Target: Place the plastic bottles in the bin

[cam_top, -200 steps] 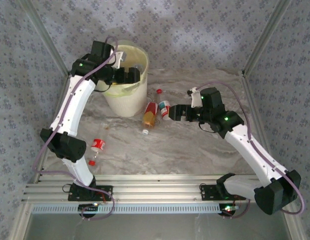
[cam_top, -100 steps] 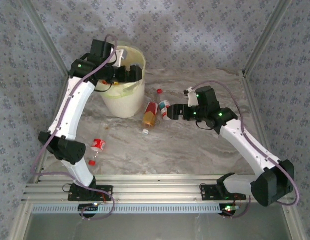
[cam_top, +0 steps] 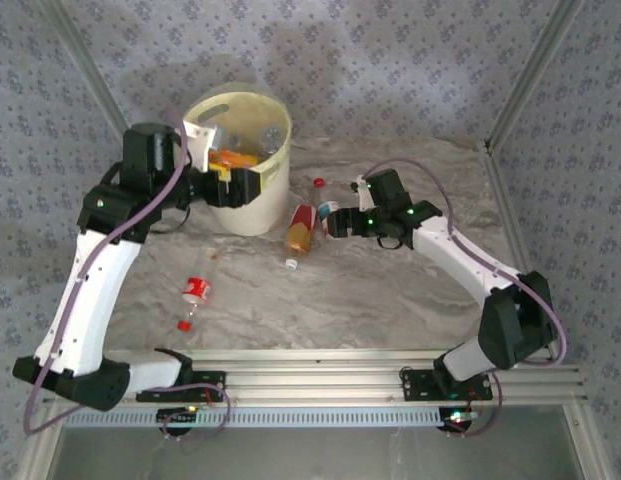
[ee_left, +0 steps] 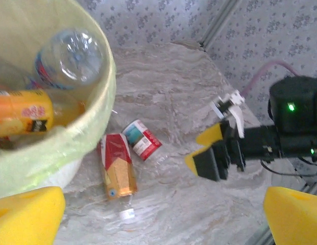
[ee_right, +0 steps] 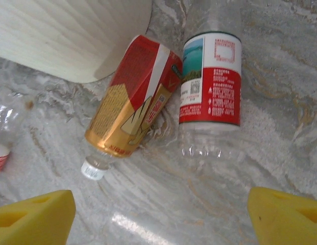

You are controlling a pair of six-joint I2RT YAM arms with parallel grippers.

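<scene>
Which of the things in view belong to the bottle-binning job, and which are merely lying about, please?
Job:
bin
red-and-gold bottle
red-and-white-labelled bottle
small red-labelled bottle
orange-labelled bottle and clear bottle, already in the bin

Just there:
aluminium rails
patterned walls
marbled tabletop

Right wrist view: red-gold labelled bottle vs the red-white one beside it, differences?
Label: the red-gold bottle is wrapped almost fully; the red-white bottle has a shorter band with clear plastic below.
Shape: the red-gold bottle is creased and flattened; the red-white bottle looks round.
Pose: the red-gold bottle lies slanted, white cap toward the camera; the red-white bottle lies straight.
Both lie on the table by the bin.
</scene>
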